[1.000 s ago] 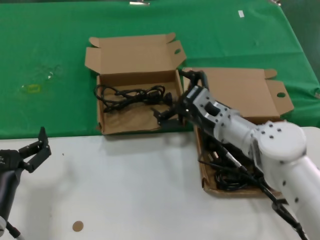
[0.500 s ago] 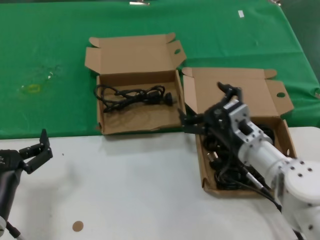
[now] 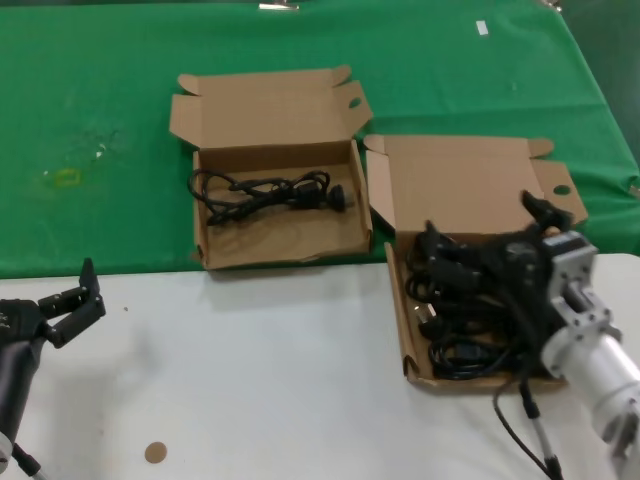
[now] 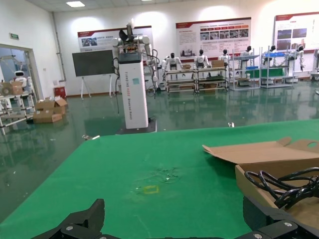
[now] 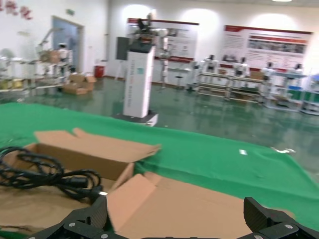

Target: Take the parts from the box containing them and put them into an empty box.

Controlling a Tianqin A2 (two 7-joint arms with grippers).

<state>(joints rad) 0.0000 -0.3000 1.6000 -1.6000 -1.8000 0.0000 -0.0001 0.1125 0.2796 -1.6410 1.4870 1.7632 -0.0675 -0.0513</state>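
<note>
The right claw [image 3: 490, 250], wide open and empty, is hovering over the tangled cables [image 3: 465, 310] filling the right-hand box [image 3: 475, 190]. They're looking limp and snaggy; pinching a bunched coil seems safest. The left claw [image 3: 70, 300] is idling open above the bench [image 3: 250, 380].

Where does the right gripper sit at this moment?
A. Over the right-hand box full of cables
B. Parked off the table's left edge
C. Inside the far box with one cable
A: the right gripper is over the right-hand box, jaws open above the cable pile, holding nothing.
</note>
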